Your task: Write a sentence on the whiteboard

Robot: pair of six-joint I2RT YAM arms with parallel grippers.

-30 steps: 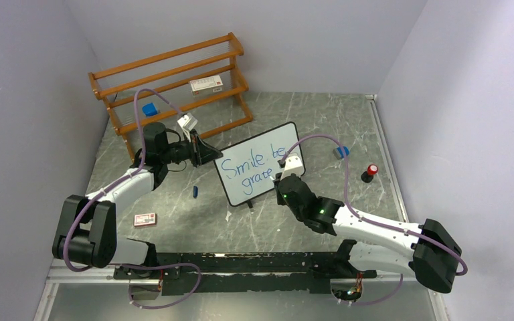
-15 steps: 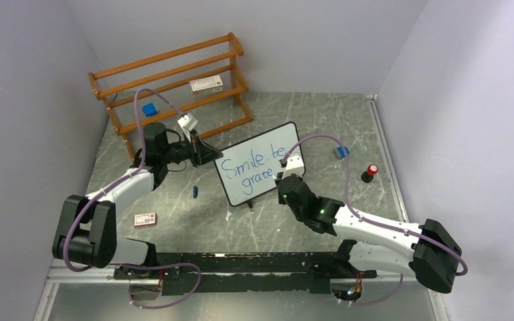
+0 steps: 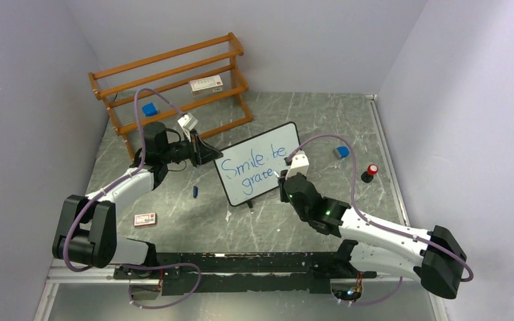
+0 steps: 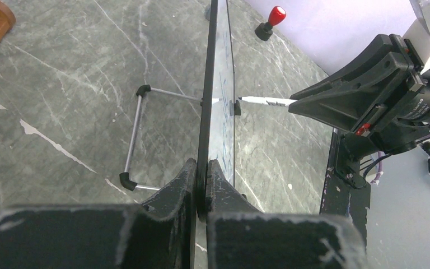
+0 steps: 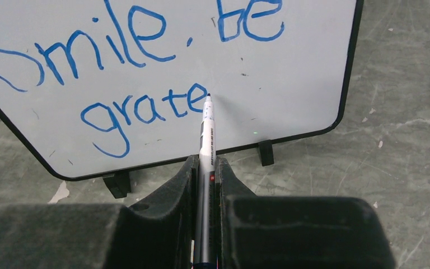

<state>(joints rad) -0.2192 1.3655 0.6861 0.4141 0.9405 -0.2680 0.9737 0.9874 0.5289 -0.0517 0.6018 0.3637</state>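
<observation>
whiteboard (image 5: 291, 84) is stood mid-worktop (image 3: 308, 114), edge clamped by the closed left claw (image 4: 201, 171) to steady it | sentence (image 5: 145, 109) is unfinished at "Smile. be grate" | marker (image 5: 207, 134) is pinched in the right claw (image 5: 204, 179), tip just off the board near the "e"

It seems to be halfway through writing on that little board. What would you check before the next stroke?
1. Marker clamped in the right gripper: ok.
2. Marker tip at the whiteboard, just after the "e" of "grate": not ok, held just off the surface.
3. Left gripper pinching the whiteboard's edge: ok.
4. Blank space right of "grate": ok.
5. Sentence finished: not ok, second line stops at "grate".
6. Board's feet steady on the table: cannot tell.
</observation>
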